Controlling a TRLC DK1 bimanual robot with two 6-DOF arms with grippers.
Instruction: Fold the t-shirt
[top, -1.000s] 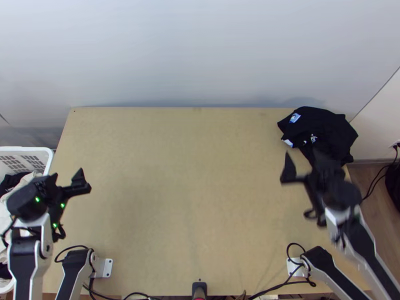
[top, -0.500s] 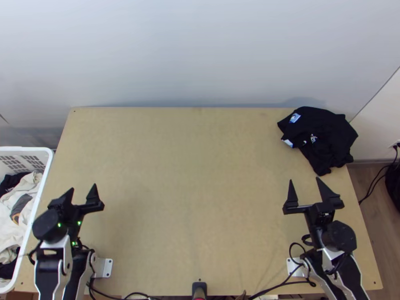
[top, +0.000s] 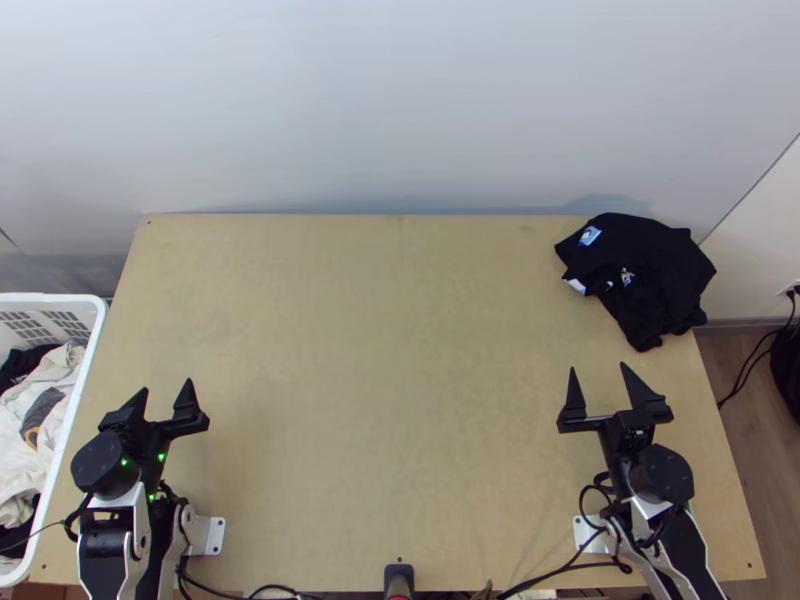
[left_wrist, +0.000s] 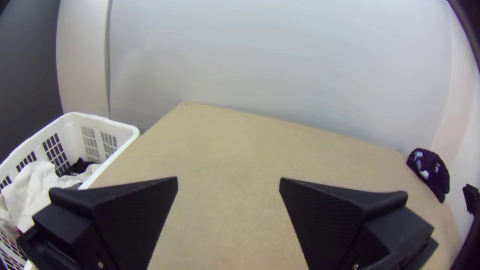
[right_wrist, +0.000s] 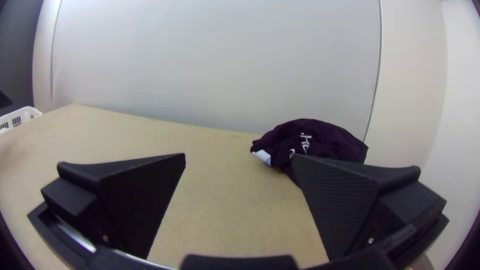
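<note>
T-shirt (top: 665, 270) is a dark heap at the far right corner of the table (top: 400, 350), bunched and not spread, with pale labels and a small white print on it. Whether it is one garment or several, I cannot tell.

From the left, a white plastic basket (top: 55, 297) stands close beside the left edge of the table. It has slots in its wall, and in it lie light cloth (top: 30, 410), loosely crumpled, and some black cloth (top: 22, 365).

Next comes the left gripper (top: 164, 388), above the near left part of the table. Its jaws are released and stand wide apart, with nothing between them. On the near side of it, at the near edge of the table, is a white bracket (top: 207, 536).

At the middle of the same near edge stands a small black device (top: 398, 575); black cables (top: 262, 590) run along this edge.

Further right, a second bracket, also white, is at the near edge of the table. The right gripper (top: 599, 368) is above the near right part of the table, on the near side of the heap and apart from it. Its jaws also are released, wide open, and grasp nothing.
</note>
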